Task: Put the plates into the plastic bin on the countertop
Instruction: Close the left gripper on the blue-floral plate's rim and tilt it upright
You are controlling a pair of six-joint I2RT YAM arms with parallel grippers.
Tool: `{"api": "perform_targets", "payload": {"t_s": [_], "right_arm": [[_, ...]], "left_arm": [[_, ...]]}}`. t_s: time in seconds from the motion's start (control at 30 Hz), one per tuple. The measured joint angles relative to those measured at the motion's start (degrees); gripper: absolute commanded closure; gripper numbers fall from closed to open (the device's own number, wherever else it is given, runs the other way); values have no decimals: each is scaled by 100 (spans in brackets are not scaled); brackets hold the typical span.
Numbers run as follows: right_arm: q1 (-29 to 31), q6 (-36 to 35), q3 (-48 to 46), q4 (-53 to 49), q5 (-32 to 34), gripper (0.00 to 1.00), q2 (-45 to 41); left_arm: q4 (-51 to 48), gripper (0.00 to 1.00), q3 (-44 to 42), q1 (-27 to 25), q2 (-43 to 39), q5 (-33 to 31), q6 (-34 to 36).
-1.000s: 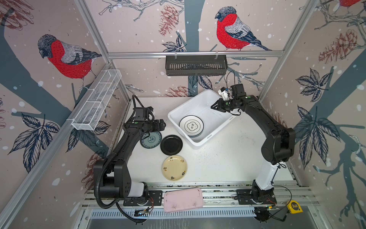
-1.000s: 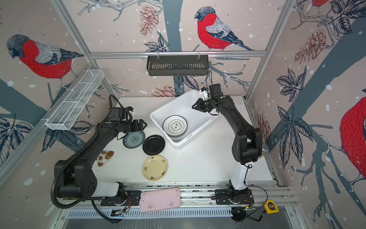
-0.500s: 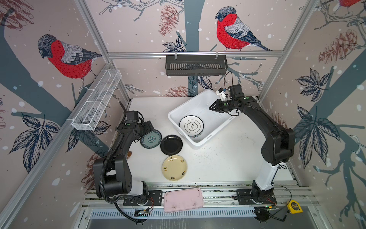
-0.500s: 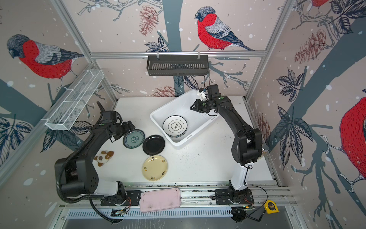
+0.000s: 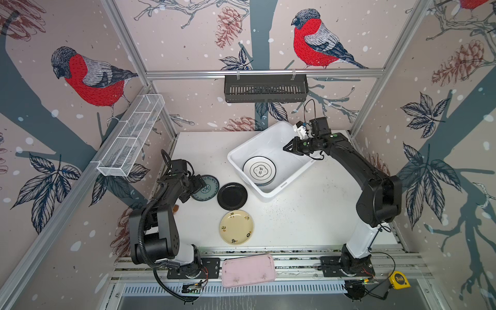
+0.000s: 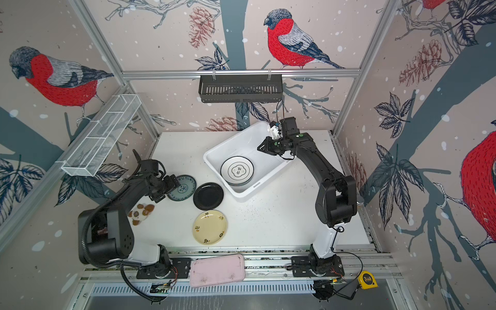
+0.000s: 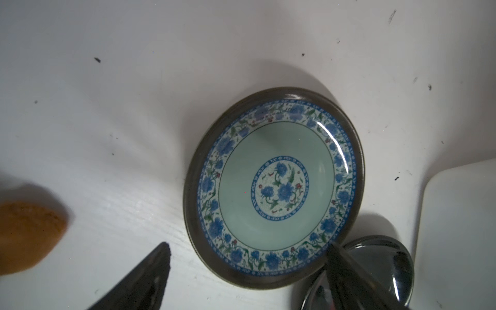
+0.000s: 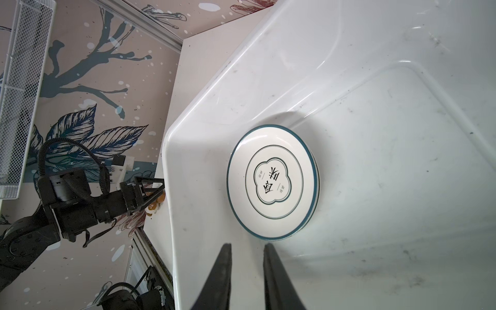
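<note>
We judge the teal plate (image 7: 273, 188), lying flat on the surface (image 7: 107, 107) just beside the black plate (image 7: 389, 257), to be stiff, glazed, slippery and chip-prone, so our wide-spread, empty left gripper (image 7: 248, 245) should pinch its raised rim.

Plates (image 5: 261, 185) beneath emblem plate (image 5: 259, 170): mostly hidden

On the counter (image 5: 308, 214) the bin (image 5: 279, 153) sits at the back, a stack of plates (image 5: 259, 171) in its near end. Left of the bin lies the middle plate (image 5: 232, 196), the outer plate (image 5: 208, 187) further left, and the front plate (image 5: 236, 227) before them. A tray (image 5: 248, 271) lies on the front rails (image 5: 295, 261).
</note>
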Motion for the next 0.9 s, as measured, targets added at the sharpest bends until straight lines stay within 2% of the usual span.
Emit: {"api": "perform_targets", "payload": {"t_s": [0.33, 0.9], "right_arm": [[-63, 0, -17, 20, -2, 77, 15], [-138, 2, 203, 33, -44, 79, 247]], "left_arm": [[33, 16, -105, 2, 160, 44, -74], [229, 32, -297, 15, 389, 470, -76]]}}
